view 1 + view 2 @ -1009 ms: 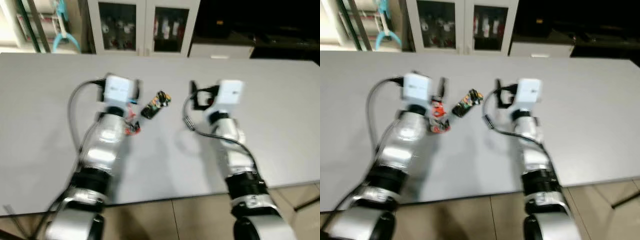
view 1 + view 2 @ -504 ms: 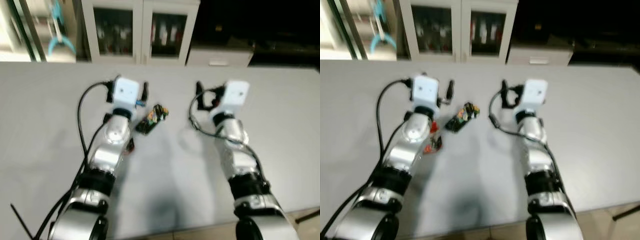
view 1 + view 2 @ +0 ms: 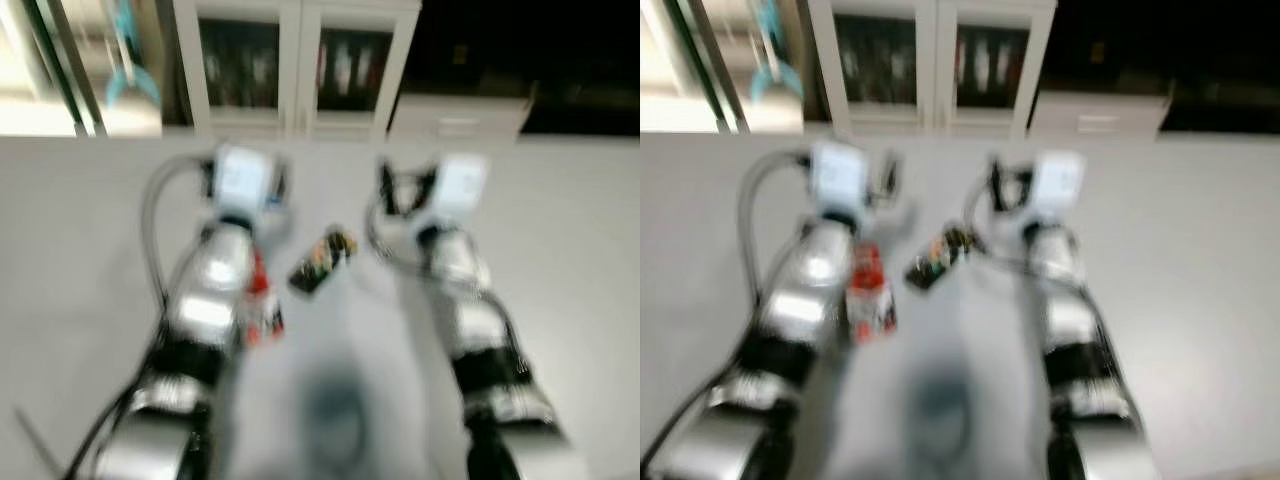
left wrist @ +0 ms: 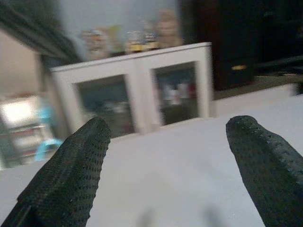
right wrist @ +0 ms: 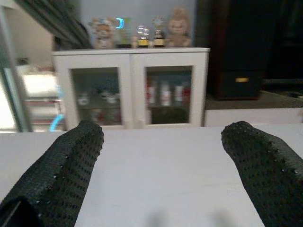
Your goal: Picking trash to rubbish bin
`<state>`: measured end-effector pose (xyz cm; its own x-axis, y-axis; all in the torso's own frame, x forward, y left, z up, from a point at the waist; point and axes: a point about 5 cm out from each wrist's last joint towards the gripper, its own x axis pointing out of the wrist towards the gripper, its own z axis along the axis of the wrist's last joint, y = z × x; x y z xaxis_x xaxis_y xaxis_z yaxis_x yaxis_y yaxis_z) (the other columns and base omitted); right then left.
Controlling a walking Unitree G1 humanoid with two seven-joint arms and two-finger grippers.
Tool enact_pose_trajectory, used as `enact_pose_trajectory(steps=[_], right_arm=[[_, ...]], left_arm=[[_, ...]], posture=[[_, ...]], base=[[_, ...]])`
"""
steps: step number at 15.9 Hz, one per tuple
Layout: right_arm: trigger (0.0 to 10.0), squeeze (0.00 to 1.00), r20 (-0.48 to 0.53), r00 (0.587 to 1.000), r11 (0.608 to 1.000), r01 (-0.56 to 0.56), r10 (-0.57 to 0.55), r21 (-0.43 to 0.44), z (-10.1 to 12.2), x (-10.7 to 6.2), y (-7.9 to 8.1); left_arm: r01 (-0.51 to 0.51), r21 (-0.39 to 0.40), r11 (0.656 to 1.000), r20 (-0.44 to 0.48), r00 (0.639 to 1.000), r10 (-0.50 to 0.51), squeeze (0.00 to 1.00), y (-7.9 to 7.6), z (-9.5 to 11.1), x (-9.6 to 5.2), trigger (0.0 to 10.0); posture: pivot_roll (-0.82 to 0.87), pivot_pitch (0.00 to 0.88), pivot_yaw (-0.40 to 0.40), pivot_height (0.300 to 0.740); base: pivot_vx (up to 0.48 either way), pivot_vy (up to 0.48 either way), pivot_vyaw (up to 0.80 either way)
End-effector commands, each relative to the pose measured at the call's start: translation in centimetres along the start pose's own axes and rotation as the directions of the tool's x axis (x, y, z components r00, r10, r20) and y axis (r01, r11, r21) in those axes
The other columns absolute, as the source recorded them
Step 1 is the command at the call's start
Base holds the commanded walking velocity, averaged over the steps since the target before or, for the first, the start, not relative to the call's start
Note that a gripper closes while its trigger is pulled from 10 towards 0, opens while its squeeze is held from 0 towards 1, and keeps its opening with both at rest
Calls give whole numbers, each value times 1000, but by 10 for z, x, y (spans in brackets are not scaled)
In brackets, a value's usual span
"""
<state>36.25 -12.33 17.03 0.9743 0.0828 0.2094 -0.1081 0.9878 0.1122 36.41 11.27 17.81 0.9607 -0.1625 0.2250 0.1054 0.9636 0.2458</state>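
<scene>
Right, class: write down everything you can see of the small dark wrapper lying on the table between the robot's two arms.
The wrapper is a small, flat, dark packet with yellow and orange print toward one end. It looks like crinkled foil or plastic, though blur hides the detail. It lies slantwise on the pale grey table, between the two arms and nearer the left one. Neither hand touches it. A red piece of trash lies apart from it, beside the left arm.

You have a pale grey tabletop (image 3: 90, 260), a dark wrapper with yellow-orange print (image 3: 322, 262), a red-and-white crumpled packet (image 3: 868, 292), a white glass-fronted cabinet (image 5: 130, 87), and black dimpled fingertips (image 5: 71, 161).
</scene>
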Motion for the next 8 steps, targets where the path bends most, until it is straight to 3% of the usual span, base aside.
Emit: enact_pose_trajectory(steps=[1,6,7,8], right_arm=[[10000,0,4,1000,1000,-3,3,8,2,0,3],[10000,0,-12,1000,1000,-16,16,6,1,0,2],[10000,0,-69,997,998,-45,43,-33,-1,1,0],[10000,0,-84,979,982,-187,188,10,4,-1,7]], left_arm=[[47,-19,999,20,999,-46,0,1,5,0,10000],[150,-48,988,-44,987,-152,0,6,-6,-4,10000],[191,-32,981,-58,979,-193,0,9,-9,-6,10000],[225,-9,974,-76,971,-225,0,16,-12,-10,10000]], posture=[[-54,37,-95,740],[-53,40,-98,740],[-50,42,-98,740],[-54,43,-95,740]], base=[[0,0,0],[0,0,0],[0,0,0],[0,0,0]])
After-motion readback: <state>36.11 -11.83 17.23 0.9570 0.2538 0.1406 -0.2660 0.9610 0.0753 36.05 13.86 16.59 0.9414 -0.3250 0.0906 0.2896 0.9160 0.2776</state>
